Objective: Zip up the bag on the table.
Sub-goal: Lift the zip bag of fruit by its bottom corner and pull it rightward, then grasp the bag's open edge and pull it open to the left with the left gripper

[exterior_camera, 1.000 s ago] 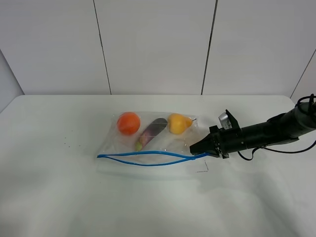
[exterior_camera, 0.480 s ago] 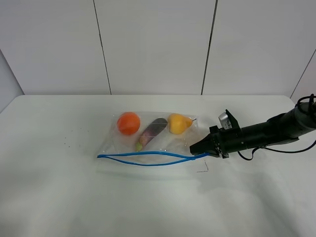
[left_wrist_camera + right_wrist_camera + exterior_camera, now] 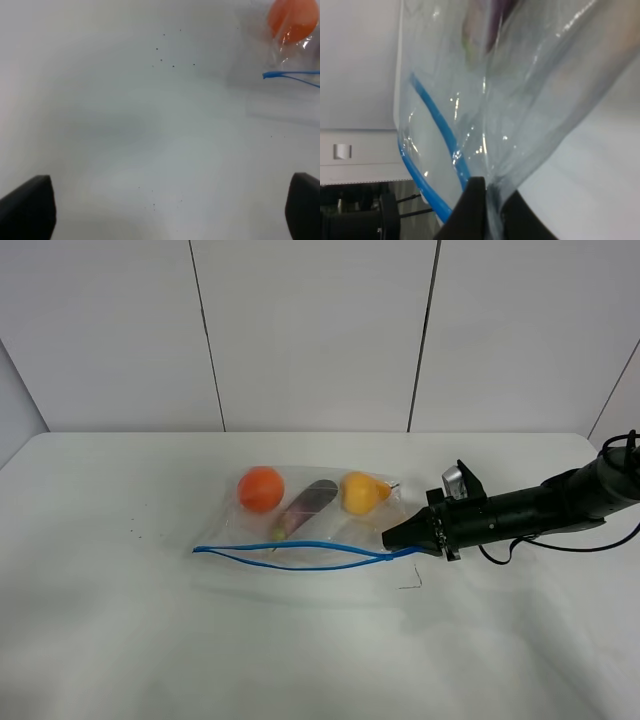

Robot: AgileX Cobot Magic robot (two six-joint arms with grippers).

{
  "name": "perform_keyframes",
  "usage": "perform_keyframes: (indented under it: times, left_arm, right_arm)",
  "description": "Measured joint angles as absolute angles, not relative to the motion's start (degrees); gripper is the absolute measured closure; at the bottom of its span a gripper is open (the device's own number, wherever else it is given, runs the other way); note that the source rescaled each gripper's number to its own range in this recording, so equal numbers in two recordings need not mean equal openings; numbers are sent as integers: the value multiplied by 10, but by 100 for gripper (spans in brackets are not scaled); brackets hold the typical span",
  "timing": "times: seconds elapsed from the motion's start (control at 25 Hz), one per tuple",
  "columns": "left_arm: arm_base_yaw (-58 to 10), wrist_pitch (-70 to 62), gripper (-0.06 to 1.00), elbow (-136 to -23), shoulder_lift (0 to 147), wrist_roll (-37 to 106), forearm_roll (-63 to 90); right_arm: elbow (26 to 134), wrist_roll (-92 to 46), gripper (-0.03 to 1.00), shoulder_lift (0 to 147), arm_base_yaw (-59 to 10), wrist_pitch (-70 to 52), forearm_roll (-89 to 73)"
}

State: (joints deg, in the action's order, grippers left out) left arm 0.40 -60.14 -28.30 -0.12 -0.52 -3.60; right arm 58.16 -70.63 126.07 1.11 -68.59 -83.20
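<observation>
The clear crinkly bag [image 3: 300, 530] lies on the white table [image 3: 120, 640], holding an orange [image 3: 260, 488], a purple eggplant [image 3: 306, 504] and a yellow pear [image 3: 360, 492]. Its blue zipper strip [image 3: 290, 555] runs along the near edge with the two sides bowed apart. My right gripper [image 3: 392, 537] is shut on the bag's right end by the zipper; the right wrist view shows the fingers [image 3: 472, 210] pinching the plastic beside the blue strip [image 3: 435, 125]. My left gripper [image 3: 165, 210] is open over bare table, with the orange [image 3: 292, 20] and the zipper's left end [image 3: 290, 75] far from it.
A small thin bent mark or wire [image 3: 411, 580] lies on the table just in front of the right gripper. A few dark specks [image 3: 135, 531] dot the table to the left of the bag. White wall panels stand behind the table.
The right gripper has shifted slightly away from the front edge with the bag's end, and the blue zipper strip has moved a little with it. The fruit has barely moved.
</observation>
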Motion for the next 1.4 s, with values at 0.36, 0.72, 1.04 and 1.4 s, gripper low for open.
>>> perform_keyframes:
  times: [0.36, 0.72, 1.04, 1.4]
  left_arm:
    - [4, -601, -6, -283, -1, -5, -36]
    - [4, -599, -6, -292, 46, 23, 0]
    - [3, -490, -6, -363, 285, 142, 108]
    - [-122, -399, -6, -520, 512, 185, 28]
  right_arm:
    - [582, -662, 97, 1225, 11, -687, -827]
    - [582, -655, 97, 1200, 11, -688, -802]
    - [582, -649, 97, 1200, 11, -688, -801]
    - [582, -642, 97, 1200, 11, -688, -801]
